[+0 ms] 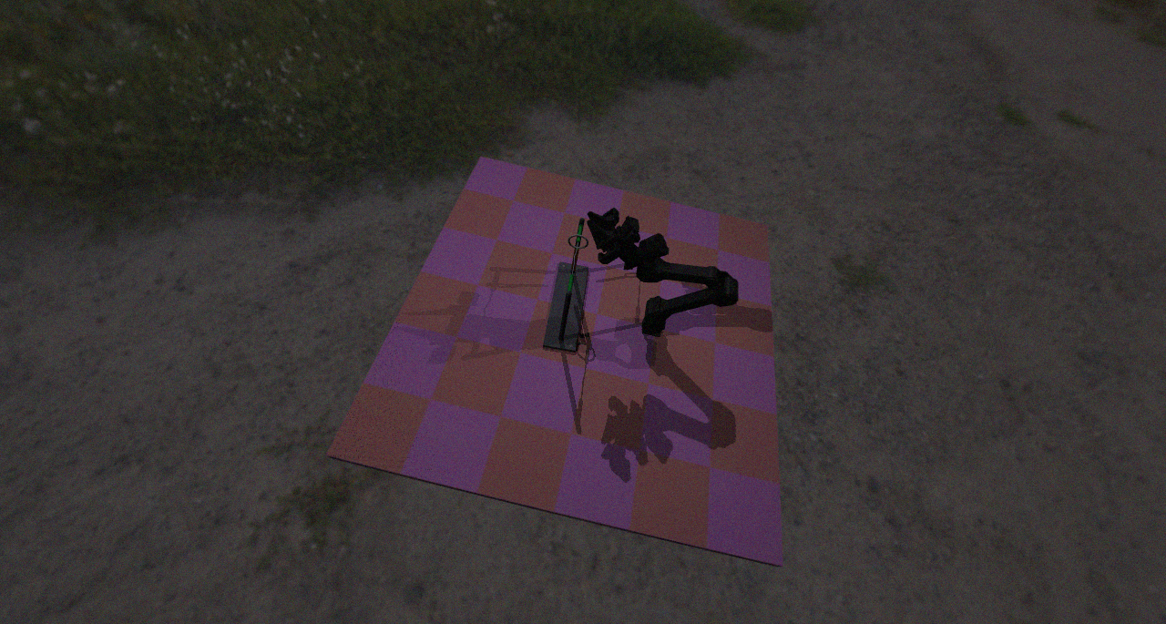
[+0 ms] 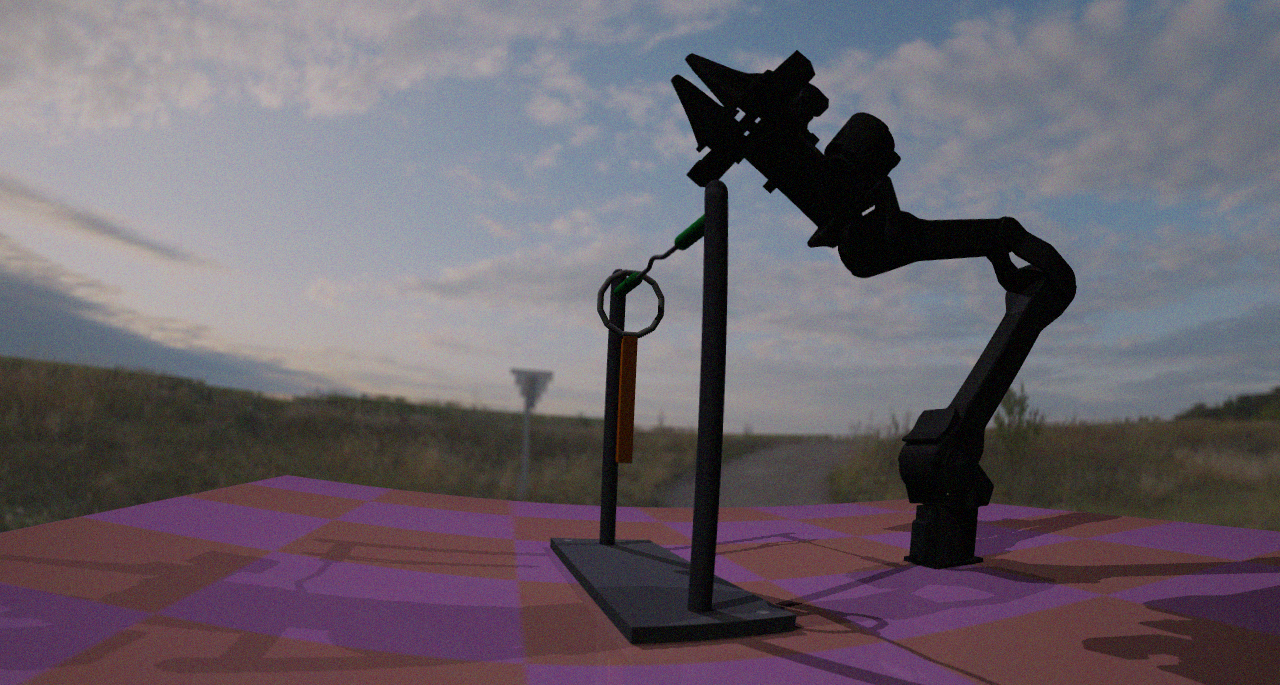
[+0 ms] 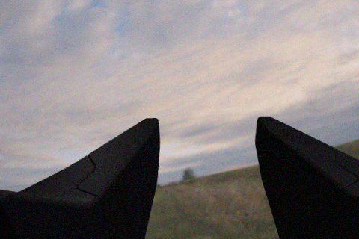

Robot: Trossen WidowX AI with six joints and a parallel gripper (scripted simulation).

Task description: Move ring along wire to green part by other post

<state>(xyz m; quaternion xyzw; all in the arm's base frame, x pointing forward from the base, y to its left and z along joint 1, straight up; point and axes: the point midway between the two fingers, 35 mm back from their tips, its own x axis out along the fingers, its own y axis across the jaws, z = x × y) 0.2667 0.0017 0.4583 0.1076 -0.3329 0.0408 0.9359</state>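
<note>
The ring (image 1: 568,242) (image 2: 662,305) hangs around the green wire part (image 2: 628,282) beside the far post (image 2: 609,466). Its orange handle (image 2: 626,399) points straight down. The thin grey wire (image 2: 660,256) leads to the other green part (image 2: 690,232) at the near post (image 2: 712,394). My gripper (image 1: 602,211) (image 2: 681,66) (image 3: 208,130) is partly open and empty, well above the wire in the exterior view, with its fingers pointing up and left. The wrist view shows only the fingers, sky and grass; ring and handle are out of it.
Both posts stand on a dark base plate (image 1: 552,334) (image 2: 626,591) on the pink and orange checkered table top (image 1: 456,433) (image 2: 429,623). The arm (image 1: 684,273) (image 2: 1011,350) stands to the right of the plate. Shadows of the arm and stand lie across the table.
</note>
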